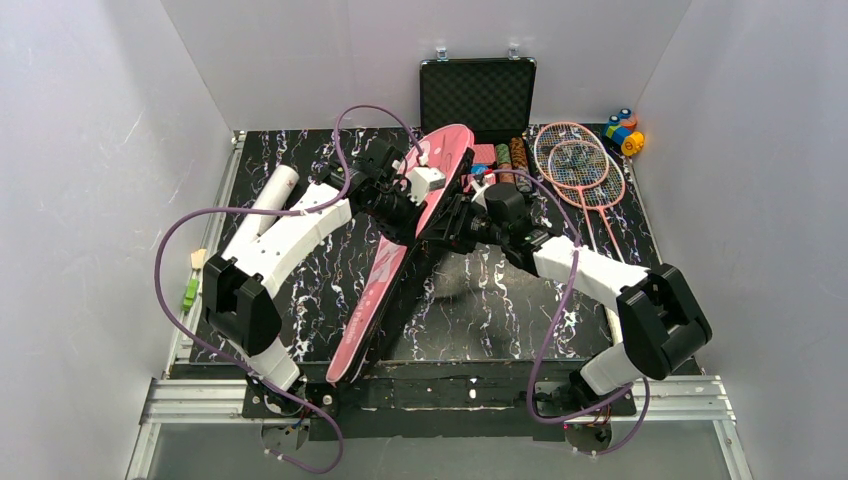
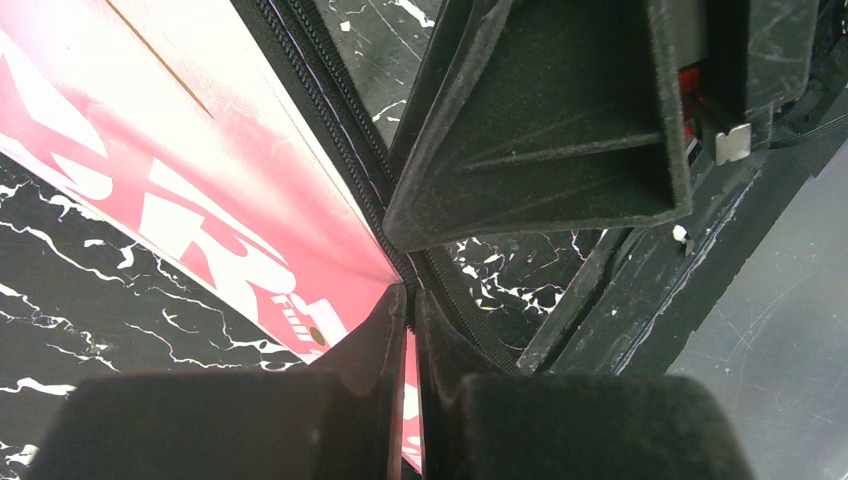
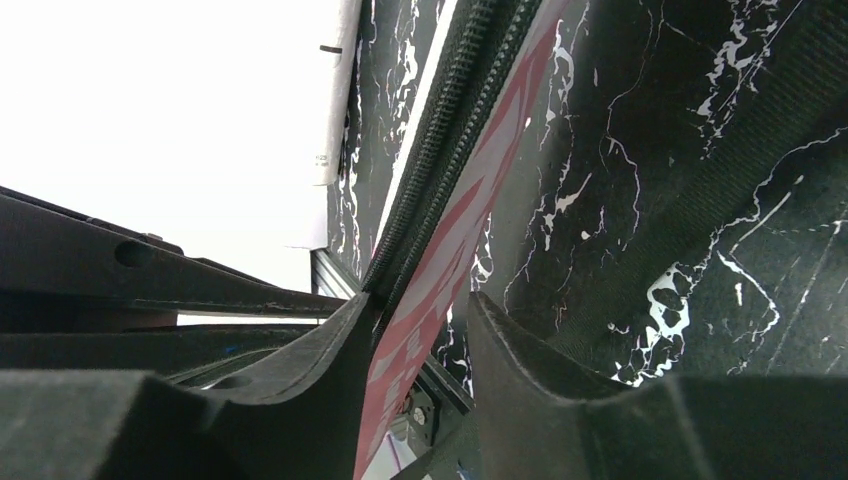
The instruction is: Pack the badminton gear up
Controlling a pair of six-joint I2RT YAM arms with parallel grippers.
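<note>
The pink "SPORT" bag (image 1: 400,250) is lifted on edge in the middle of the table, running from the near edge towards the back. My left gripper (image 1: 405,195) (image 2: 410,292) is shut on the bag's black zipper edge (image 2: 345,150). From the other side, my right gripper (image 1: 455,222) (image 3: 420,298) straddles the same edge. Its jaws are apart: the left finger (image 3: 330,340) touches the zipper, and the right finger stands off the pink panel (image 3: 440,270). Two pink-framed rackets (image 1: 580,165) lie crossed at the back right. A long white tube (image 1: 275,190) lies at the left.
An open black case (image 1: 477,95) stands against the back wall, with poker chips (image 1: 512,155) in front of it. Colourful toy blocks (image 1: 625,130) sit in the back right corner. White walls close in three sides. A metal rail (image 1: 440,395) runs along the near edge.
</note>
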